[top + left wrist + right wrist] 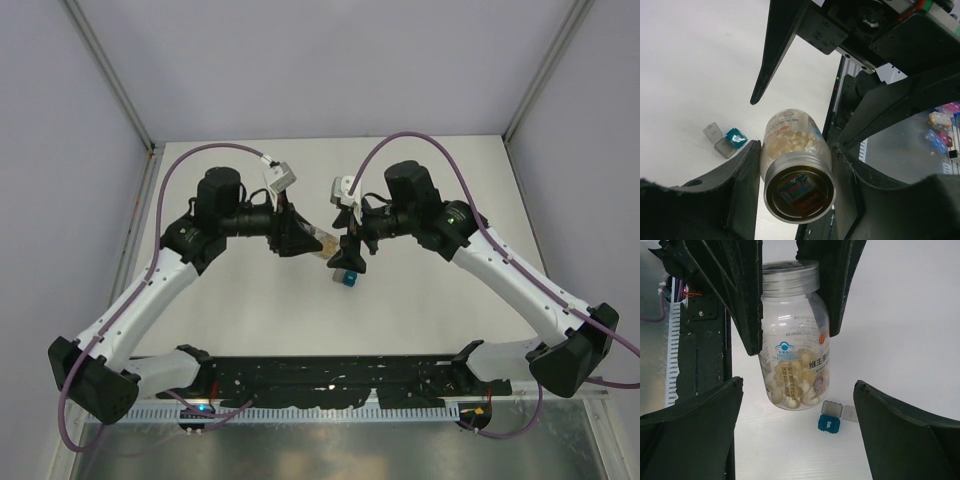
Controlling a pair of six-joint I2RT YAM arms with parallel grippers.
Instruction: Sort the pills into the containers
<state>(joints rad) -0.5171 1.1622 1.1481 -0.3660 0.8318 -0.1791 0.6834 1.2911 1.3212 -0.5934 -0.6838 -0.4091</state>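
Note:
A clear pill bottle (792, 360) with a grey cap (790, 277) holds whitish pills in its lower end. My left gripper (795, 155) is shut on it near the cap and holds it above the table; its fingers (747, 300) show in the right wrist view. The bottle also shows in the top view (325, 243). My right gripper (799, 385) is open and empty, jaws wide apart, facing the bottle. Two tiny containers lie side by side on the table below: a grey one (832, 409) and a teal-blue one (829, 423), also in the left wrist view (735, 137).
A black rail (330, 375) runs along the table's near edge between the arm bases. Grey enclosure walls stand to the left, right and back. Several small coloured boxes (940, 125) lie beyond the table's near edge.

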